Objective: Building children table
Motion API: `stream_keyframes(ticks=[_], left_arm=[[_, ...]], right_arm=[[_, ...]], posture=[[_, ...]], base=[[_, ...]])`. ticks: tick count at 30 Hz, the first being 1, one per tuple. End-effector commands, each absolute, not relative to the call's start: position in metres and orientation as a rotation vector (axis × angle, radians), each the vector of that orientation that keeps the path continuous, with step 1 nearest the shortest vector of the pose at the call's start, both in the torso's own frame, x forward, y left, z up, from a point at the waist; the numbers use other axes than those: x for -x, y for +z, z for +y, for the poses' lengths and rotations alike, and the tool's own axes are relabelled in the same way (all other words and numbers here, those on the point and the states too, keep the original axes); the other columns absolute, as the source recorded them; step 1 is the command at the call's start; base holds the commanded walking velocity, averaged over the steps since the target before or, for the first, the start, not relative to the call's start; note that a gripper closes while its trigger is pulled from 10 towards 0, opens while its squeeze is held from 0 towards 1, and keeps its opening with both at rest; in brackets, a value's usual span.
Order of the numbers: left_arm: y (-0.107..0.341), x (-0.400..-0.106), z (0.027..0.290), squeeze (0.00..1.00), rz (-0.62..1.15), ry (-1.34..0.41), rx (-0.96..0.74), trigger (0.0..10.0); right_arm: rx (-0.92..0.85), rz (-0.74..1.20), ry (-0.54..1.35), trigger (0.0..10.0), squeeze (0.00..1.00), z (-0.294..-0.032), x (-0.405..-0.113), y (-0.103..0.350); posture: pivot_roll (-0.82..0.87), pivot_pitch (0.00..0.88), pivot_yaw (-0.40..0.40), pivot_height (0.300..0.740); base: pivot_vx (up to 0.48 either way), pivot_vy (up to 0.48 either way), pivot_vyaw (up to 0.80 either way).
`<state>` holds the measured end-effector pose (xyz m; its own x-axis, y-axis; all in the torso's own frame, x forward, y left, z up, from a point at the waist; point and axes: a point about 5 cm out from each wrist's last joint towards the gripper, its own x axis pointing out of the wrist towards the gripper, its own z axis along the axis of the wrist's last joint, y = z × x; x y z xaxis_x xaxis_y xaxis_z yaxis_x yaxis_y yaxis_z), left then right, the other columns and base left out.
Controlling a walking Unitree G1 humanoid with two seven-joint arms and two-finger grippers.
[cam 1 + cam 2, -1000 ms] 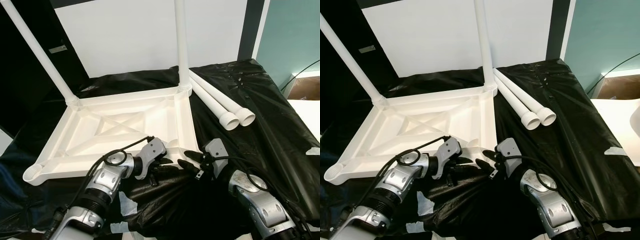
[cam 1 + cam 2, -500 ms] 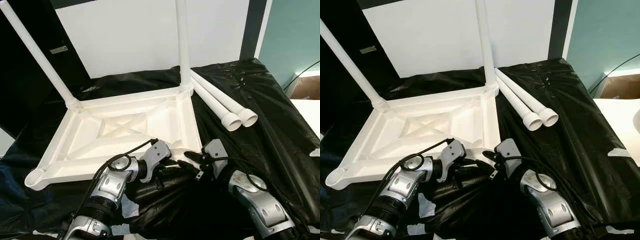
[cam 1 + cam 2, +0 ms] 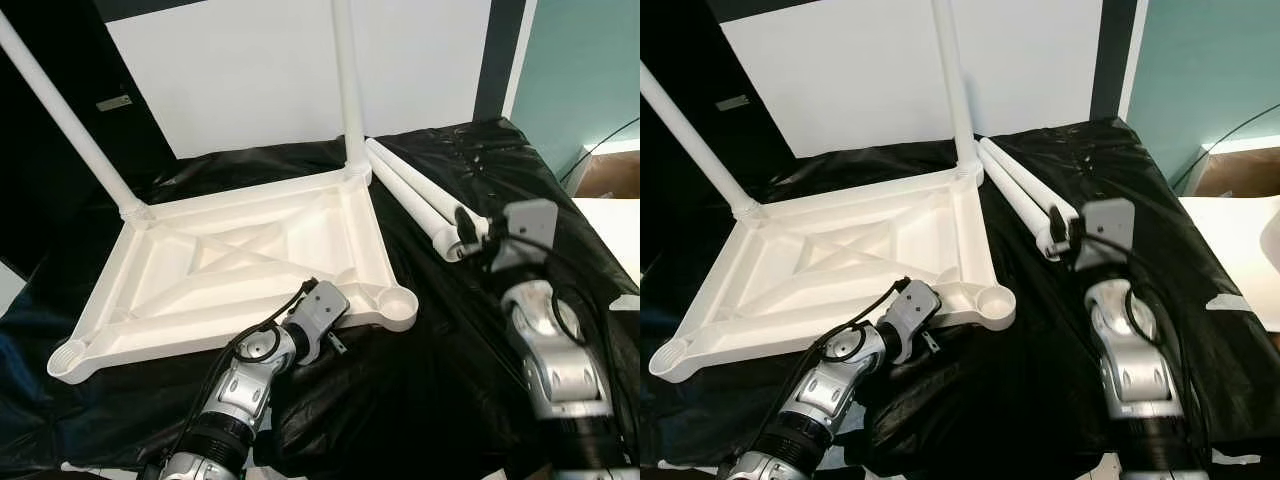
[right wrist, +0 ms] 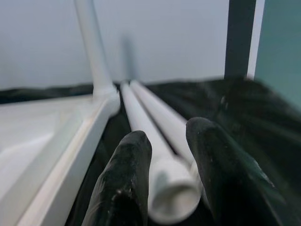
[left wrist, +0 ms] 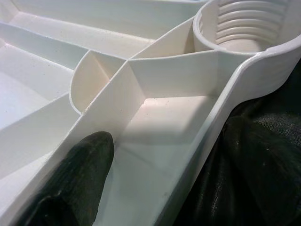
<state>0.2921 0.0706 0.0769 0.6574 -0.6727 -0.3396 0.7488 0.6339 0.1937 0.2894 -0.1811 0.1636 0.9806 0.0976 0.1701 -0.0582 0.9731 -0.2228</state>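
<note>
The upturned white tabletop lay at centre-left of the frame on the black-draped surface, two legs fitted at its far corners. The left end effector straddled its near rim with open fingers beside an empty threaded socket. The right end effector, fingers parted, was nearing the end of one loose leg at centre-right. The step looked like fetching the third leg; next it would need to close, lift and carry it to that socket.

Smooth white plastic tabletop and loose legs on crinkled glossy black sheeting.
</note>
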Motion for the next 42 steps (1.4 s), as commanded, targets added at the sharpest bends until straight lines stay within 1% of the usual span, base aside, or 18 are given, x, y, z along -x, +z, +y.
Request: stream_keyframes(ticks=[1,3,4,5,6,7,8,16,17,18,19,20,21,22,23,25,26,42], left_arm=[[0.050,-0.285,0.084,1.00,0.374,-0.751,-0.359,10.0],[0.050,-0.284,0.084,1.00,0.367,-0.762,-0.366,10.0],[0.052,-0.282,0.083,0.49,0.347,-0.789,-0.367,10.0],[0.052,-0.282,0.083,0.49,0.347,-0.789,-0.367,10.0],[0.056,-0.280,0.082,0.09,0.322,-0.824,-0.362,10.0],[0.060,-0.278,0.082,0.09,0.294,-0.859,-0.352,10.0],[0.064,-0.277,0.082,0.00,0.269,-0.889,-0.338,10.0],[0.098,-0.265,0.090,0.00,0.169,-1.086,-0.203,10.0],[0.102,-0.264,0.091,0.00,0.160,-1.096,-0.201,10.0],[0.102,-0.264,0.091,0.00,0.160,-1.096,-0.201,10.0],[0.105,-0.263,0.092,0.00,0.151,-1.093,-0.201,10.0],[0.105,-0.263,0.092,0.00,0.151,-1.093,-0.201,10.0],[0.107,-0.263,0.092,0.00,0.146,-1.089,-0.197,10.0],[0.108,-0.261,0.092,0.00,0.144,-1.087,-0.190,10.0],[0.108,-0.259,0.092,0.00,0.146,-1.086,-0.184,10.0],[0.108,-0.258,0.092,0.00,0.149,-1.091,-0.177,10.0],[0.108,-0.256,0.093,0.00,0.155,-1.093,-0.171,10.0],[0.106,-0.250,0.099,0.00,0.234,-1.058,-0.135,10.0]], right_arm=[[0.227,-0.180,0.117,10.0,0.00,-0.173,-0.290,0.162],[0.257,-0.170,0.131,10.0,0.00,-0.173,-0.291,0.161],[0.299,-0.151,0.142,10.0,0.00,-0.175,-0.293,0.159],[0.299,-0.151,0.142,10.0,0.00,-0.175,-0.293,0.159],[0.351,-0.131,0.144,10.0,0.00,-0.177,-0.296,0.156],[0.385,-0.119,0.142,10.0,0.00,-0.179,-0.298,0.154],[0.416,-0.110,0.143,10.0,0.00,-0.180,-0.299,0.152],[0.656,-0.069,0.222,10.0,0.00,-0.181,-0.309,0.145],[0.699,-0.065,0.241,10.0,0.44,-0.181,-0.312,0.144],[0.699,-0.065,0.241,10.0,0.44,-0.181,-0.312,0.144],[0.750,-0.061,0.267,10.0,0.79,-0.180,-0.315,0.144],[0.750,-0.061,0.267,10.0,0.79,-0.180,-0.315,0.144],[0.793,-0.059,0.295,10.0,0.92,-0.178,-0.318,0.144],[0.822,-0.060,0.315,10.0,0.92,-0.176,-0.320,0.144],[0.860,-0.058,0.332,10.0,0.78,-0.175,-0.322,0.145],[0.886,-0.057,0.340,10.0,0.78,-0.175,-0.322,0.146],[0.916,-0.060,0.346,10.0,0.00,-0.174,-0.323,0.147],[1.181,-0.036,0.360,10.0,0.00,-0.183,-0.304,0.174]], posture=[[-0.09,0.000,0.135,0.740],[-0.09,0.000,0.135,0.740],[-0.09,0.000,0.140,0.740],[-0.09,0.000,0.140,0.740],[-0.09,0.000,0.140,0.740],[-0.09,0.000,0.140,0.740],[-0.09,0.000,0.140,0.740],[-0.07,0.000,0.129,0.740],[-0.07,0.000,0.128,0.740],[-0.07,0.000,0.128,0.740],[-0.06,0.000,0.127,0.740],[-0.06,0.000,0.127,0.740],[-0.05,0.000,0.123,0.740],[-0.05,0.000,0.121,0.740],[-0.04,0.000,0.120,0.740],[-0.04,0.000,0.120,0.740],[-0.04,0.000,0.115,0.740],[-0.05,0.000,0.105,0.740]], base=[[0.000,0.000,0.00],[0.000,0.000,0.00],[0.000,0.000,0.00],[0.000,0.000,0.00],[0.000,0.000,0.00],[0.000,0.000,0.00],[0.000,0.000,0.00],[0.000,0.000,0.00],[0.000,0.000,0.00],[0.000,0.000,0.00],[0.000,0.000,0.00],[0.000,0.000,0.00],[0.000,0.000,0.00],[0.000,0.000,0.00],[0.000,0.000,0.00],[0.000,0.000,0.00],[0.000,0.000,0.00],[0.000,0.000,0.00]])
